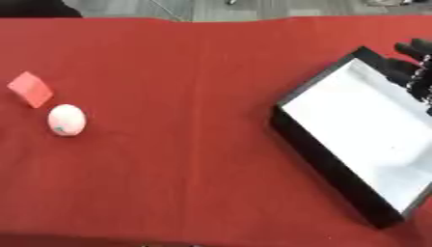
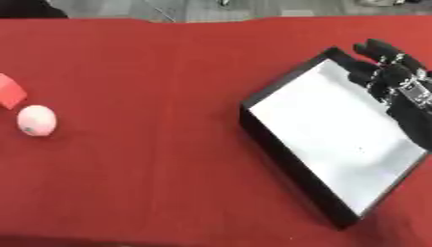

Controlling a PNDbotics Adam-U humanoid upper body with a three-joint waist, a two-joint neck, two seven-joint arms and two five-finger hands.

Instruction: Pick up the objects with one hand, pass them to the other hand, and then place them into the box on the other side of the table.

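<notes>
1. Red cloth table (image 1: pixel 194 96), left eye view: pale egg-shaped obj (image 1: pixel 66 120) at far left, just beside a red block (image 1: pixel 30 89); both well apart from the box (image 1: pixel 325 157) on the right.
2. Right eye view: right hand (image 2: pixel 397 87) over box's far edge, fingers relaxed, holding nothing. Left hand not seen.

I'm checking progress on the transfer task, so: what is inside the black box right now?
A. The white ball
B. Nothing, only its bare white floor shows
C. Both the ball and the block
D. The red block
B: the box shows only its white floor, while the white ball and the red block lie on the red cloth at the table's left side.
</notes>
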